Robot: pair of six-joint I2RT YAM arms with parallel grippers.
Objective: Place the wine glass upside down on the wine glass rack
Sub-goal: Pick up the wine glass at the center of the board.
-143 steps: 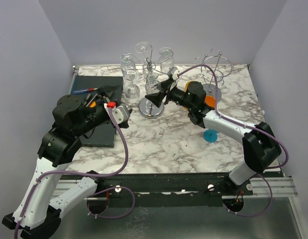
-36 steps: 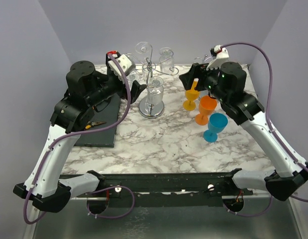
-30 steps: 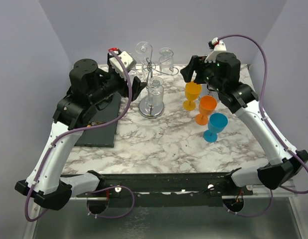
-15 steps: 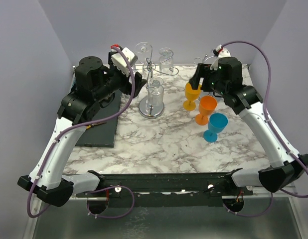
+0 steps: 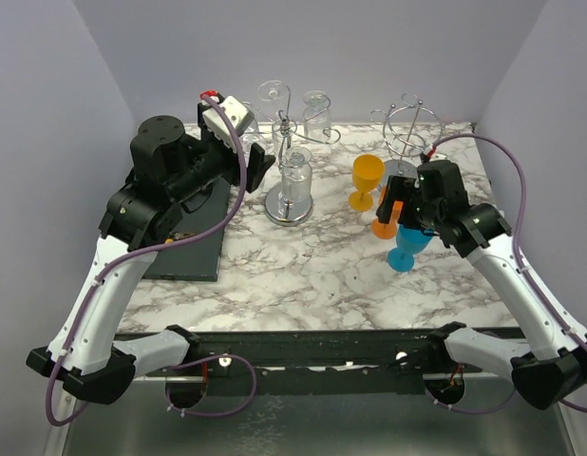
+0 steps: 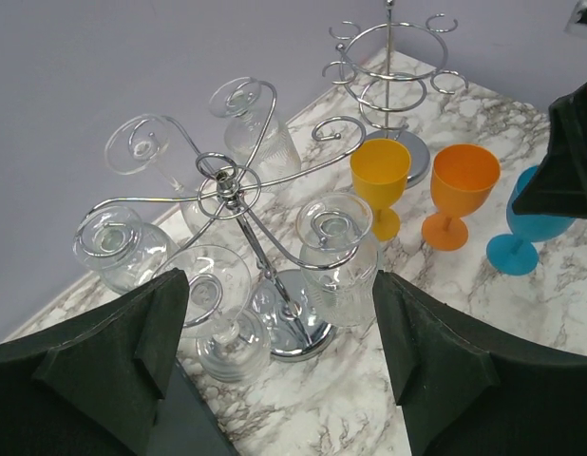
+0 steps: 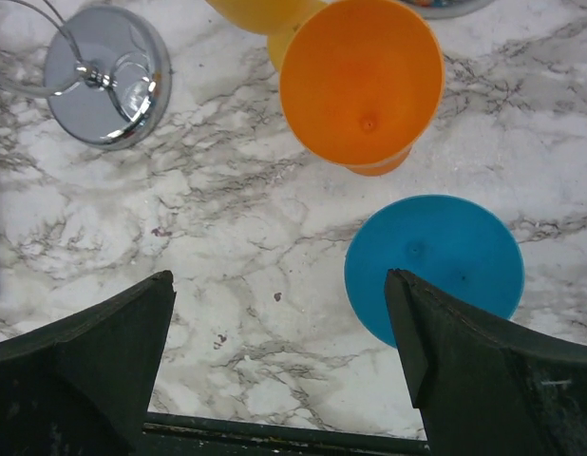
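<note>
Marble table (image 5: 303, 275), two arms up over it.

Rack (image 6: 232, 185): chrome, spiral arms, standing at back centre on a round base. Five clear glasses (image 6: 336, 256) hang from it foot-up, bowls down, each foot caught in a spiral. One hangs on the front side, one front-left, one left and two toward the back wall. The back-left one hangs tilted.

Left gripper (image 6: 279, 285): raised just left of the rack and aimed at it from above. Its jaws are spread wide with nothing between them, and it touches no glass.

Right gripper (image 7: 279, 280): hovers over the right half of the table, pointing down at a slant. Its jaws are at full spread and empty. Through the gap the wrist camera sees bare marble, with the orange goblet (image 7: 360, 81) above and the blue goblet (image 7: 431, 261) to the right.

Goblets: all upright, mouths up.
- The yellow goblet (image 6: 380, 171) is farthest back, near the rack's right side.
- Orange stands just in front and right of yellow.
- Blue is nearest the front edge, just beside orange.

From above, the right arm covers part of orange and blue.

Second rack (image 5: 412, 128): wire rings on a post, back right corner, nothing hanging from it.

Dark mat (image 5: 194, 237): lies flat at the left, under the left arm.
</note>
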